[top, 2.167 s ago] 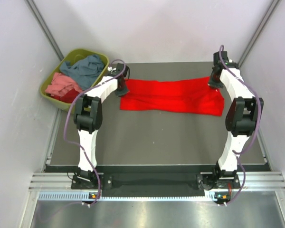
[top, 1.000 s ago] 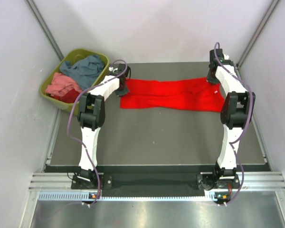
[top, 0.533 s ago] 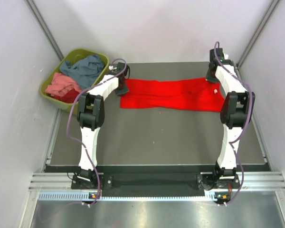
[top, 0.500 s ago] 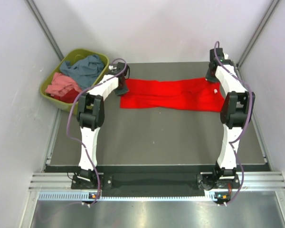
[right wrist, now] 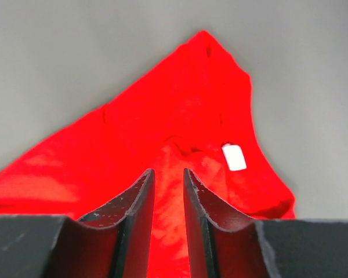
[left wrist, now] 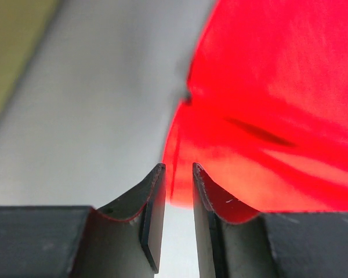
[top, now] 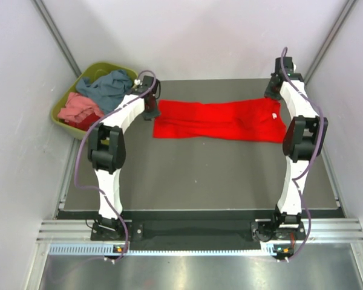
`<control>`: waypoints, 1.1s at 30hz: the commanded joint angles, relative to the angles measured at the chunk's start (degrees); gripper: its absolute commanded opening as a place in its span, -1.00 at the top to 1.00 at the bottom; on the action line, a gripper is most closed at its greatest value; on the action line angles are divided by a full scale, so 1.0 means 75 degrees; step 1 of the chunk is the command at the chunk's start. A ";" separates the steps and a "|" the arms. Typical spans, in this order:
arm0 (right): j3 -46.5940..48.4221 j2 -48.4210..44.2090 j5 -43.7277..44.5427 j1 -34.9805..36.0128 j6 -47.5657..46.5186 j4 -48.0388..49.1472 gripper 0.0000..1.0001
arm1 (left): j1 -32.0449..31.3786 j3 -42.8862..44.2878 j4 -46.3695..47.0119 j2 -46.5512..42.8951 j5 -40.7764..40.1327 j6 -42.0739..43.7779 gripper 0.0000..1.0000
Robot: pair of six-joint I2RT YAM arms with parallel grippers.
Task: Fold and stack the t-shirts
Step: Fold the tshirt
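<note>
The red t-shirt (top: 221, 121) lies flat on the dark grey surface (top: 199, 175), in its far half toward 12 o'clock. It is folded into a long band that runs from 9 o'clock to 3 o'clock. Its white neck label (top: 273, 116) shows near the 3 o'clock end.

The left tool (top: 150, 109) sits at the band's 9 o'clock end, just beside the cloth edge. In the left wrist view its two fingers (left wrist: 152, 200) stand slightly spread with a narrow gap between them, and nothing is pinched there. The bare surface and the red hem show through the gap.

The right tool (top: 273, 90) is at the far 3 o'clock corner of the shirt, at about 1 o'clock on the surface. Its fingers are likewise a little apart — the gap is empty, and the red cloth and the label lie beyond the tips in the right wrist view. Neither tool's tips touch the cloth.

Off the surface's far-left corner, at about 10 o'clock, stands an olive-green tub (top: 103, 64) against the wall. Inside it are three crumpled shirts — a blue-grey t-shirt (top: 109, 86) at the far end, a salmon-pink t-shirt (top: 78, 107) nearer, and a darker red t-shirt (top: 85, 122) partly under the pink one.
</note>
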 commanded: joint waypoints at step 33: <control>-0.6255 -0.3059 0.0163 -0.1121 0.1126 0.1937 0.34 | -0.0297 -0.2241 0.1178 -0.0182 0.0868 0.0019 0.36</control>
